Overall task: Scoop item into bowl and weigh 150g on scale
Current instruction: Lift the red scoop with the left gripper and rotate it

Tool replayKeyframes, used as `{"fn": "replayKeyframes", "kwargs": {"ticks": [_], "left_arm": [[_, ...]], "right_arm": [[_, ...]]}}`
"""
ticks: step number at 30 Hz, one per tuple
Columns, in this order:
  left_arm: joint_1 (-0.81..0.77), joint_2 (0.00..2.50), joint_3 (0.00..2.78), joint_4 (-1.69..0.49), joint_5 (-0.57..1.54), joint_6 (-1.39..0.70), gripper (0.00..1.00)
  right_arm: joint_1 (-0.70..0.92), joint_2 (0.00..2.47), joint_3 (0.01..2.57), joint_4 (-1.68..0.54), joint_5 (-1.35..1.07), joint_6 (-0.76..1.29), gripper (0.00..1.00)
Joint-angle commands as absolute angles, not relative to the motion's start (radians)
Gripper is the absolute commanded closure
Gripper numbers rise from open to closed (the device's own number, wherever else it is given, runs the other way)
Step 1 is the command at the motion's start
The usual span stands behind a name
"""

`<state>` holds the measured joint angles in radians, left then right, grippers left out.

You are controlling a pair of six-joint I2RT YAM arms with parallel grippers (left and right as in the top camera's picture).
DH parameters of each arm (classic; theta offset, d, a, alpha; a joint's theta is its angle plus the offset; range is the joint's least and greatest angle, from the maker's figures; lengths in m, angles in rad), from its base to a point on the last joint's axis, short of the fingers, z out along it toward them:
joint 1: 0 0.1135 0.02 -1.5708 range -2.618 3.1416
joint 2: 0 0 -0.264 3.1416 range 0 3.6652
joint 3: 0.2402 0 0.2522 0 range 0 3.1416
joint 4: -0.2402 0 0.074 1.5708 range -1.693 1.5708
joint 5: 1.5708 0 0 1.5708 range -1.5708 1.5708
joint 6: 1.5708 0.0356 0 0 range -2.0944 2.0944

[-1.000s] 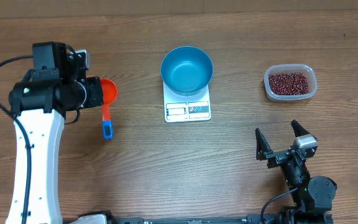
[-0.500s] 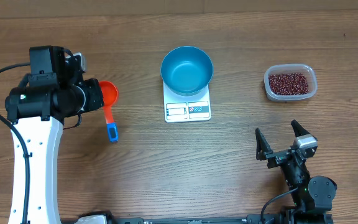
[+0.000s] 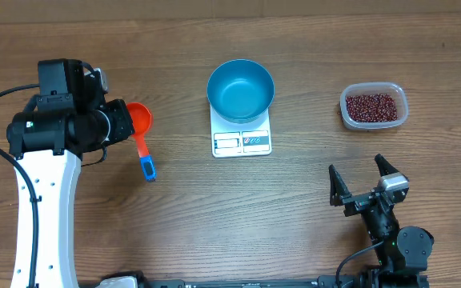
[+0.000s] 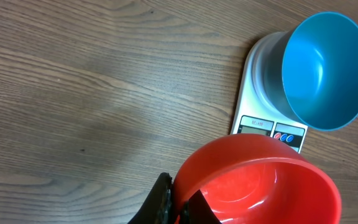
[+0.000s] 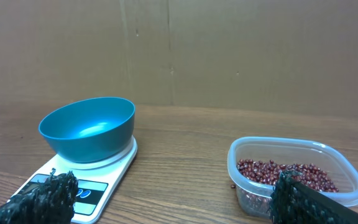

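Beans (image 3: 372, 106) unscooped: my left gripper (image 4: 180, 202), clamped on the red scoop (image 4: 260, 180), has just swivelled its handle rightward; right gripper (image 3: 358, 170) gapes idle.

Orange scoop (image 3: 140, 121), clear tub (image 3: 344, 109), wooden table (image 3: 214, 212)

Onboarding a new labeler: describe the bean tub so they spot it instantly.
In the overhead view, find the white scale at centre carrying the blue bowl, then look right. The tub stands alone there: clear plastic, rounded-rectangular, the only container holding dark red beans.
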<state>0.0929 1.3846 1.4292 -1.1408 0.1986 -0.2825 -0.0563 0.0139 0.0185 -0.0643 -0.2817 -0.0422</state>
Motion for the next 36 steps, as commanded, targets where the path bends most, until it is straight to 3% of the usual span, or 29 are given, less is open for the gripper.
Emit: {"fn": "replayKeyframes", "kwargs": {"ticks": [1,24,36], "left_arm": [[0.091,1.371,1.43,-1.136,0.203,-0.292,0.96],[0.091,1.371,1.43,-1.127,0.203,-0.297,0.96],[0.091,1.371,1.43,-1.126,0.2,-0.442,0.96]], "right_arm": [[-0.054,0.003,0.008,-0.058,-0.29,-0.057,0.0],[-0.054,0.003,0.008,-0.058,-0.29,-0.057,0.0],[-0.054,0.003,0.008,-0.058,-0.29,-0.057,0.0]]}}
